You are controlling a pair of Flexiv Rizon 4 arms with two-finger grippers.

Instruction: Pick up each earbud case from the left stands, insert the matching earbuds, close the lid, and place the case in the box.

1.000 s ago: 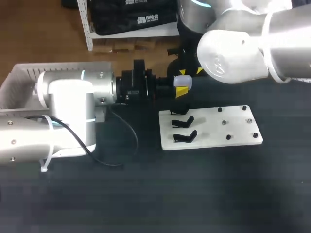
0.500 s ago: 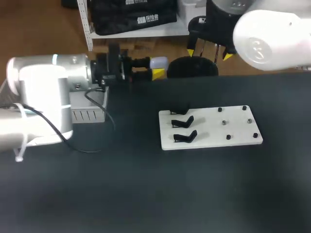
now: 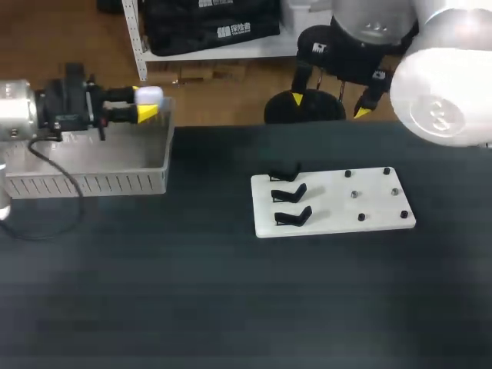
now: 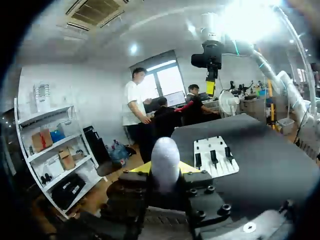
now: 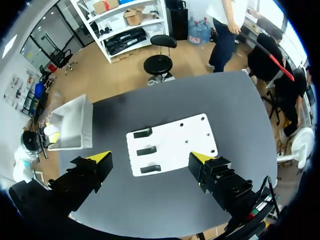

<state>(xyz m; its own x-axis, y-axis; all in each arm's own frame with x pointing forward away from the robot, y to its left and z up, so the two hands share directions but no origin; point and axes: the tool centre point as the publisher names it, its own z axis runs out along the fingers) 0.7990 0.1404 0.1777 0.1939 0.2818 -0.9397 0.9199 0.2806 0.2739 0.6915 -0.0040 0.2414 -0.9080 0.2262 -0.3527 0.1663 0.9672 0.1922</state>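
A white earbud case (image 3: 149, 94) with its lid down sits between the yellow tips of my left gripper (image 3: 146, 105), which is shut on it above the far right corner of the grey box (image 3: 92, 182). The left wrist view shows the same case (image 4: 165, 161) upright in that gripper (image 4: 163, 173). My right gripper (image 3: 329, 104) hangs high over the table's far edge, open and empty. Beneath it, the right wrist view shows the gripper (image 5: 150, 159) wide open over the white board (image 5: 186, 140). Three black stands (image 3: 290, 196) on the board (image 3: 369, 206) are bare.
The white board carries several small black pegs (image 3: 376, 194) on its right half. The box (image 5: 70, 125) stands at the table's far left corner. Dark tabletop (image 3: 231, 300) stretches in front of both.
My left arm swung left with the case, from the table's middle back to above the box. My right gripper let go of the case, opened wide and pulled up and to the right.
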